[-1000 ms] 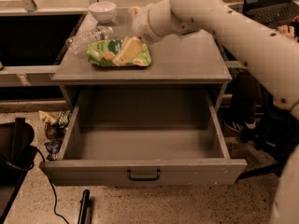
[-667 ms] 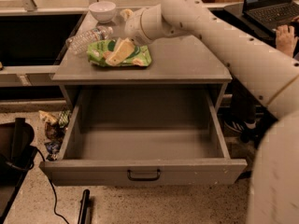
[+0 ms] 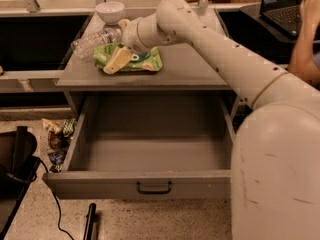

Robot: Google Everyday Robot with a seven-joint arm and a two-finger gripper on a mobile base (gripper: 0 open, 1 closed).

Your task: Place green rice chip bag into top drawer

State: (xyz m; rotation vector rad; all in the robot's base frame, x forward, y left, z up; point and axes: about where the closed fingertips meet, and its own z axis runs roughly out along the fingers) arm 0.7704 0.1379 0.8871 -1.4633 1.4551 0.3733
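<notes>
The green rice chip bag (image 3: 142,60) lies flat on the grey cabinet top (image 3: 190,71), left of centre. My gripper (image 3: 116,60) is open above the bag's left end, at the end of my pale arm (image 3: 210,39), which reaches in from the right. The bag rests on the top. The top drawer (image 3: 150,151) stands pulled wide open below, its plain grey inside bare, with its dark pull handle (image 3: 154,188) centred on the front panel.
A clear plastic bottle (image 3: 92,41) lies just behind the bag, and a white bowl (image 3: 110,10) stands at the back of the top. A laptop (image 3: 290,4) and a person's arm (image 3: 306,44) are at the right. Snack packets (image 3: 57,134) lie on the floor at the left, beside a black object (image 3: 17,159).
My arm has swung to the left over the cabinet top. The gripper has moved from the bag's right part to its left end. The bag and the drawer have stayed put.
</notes>
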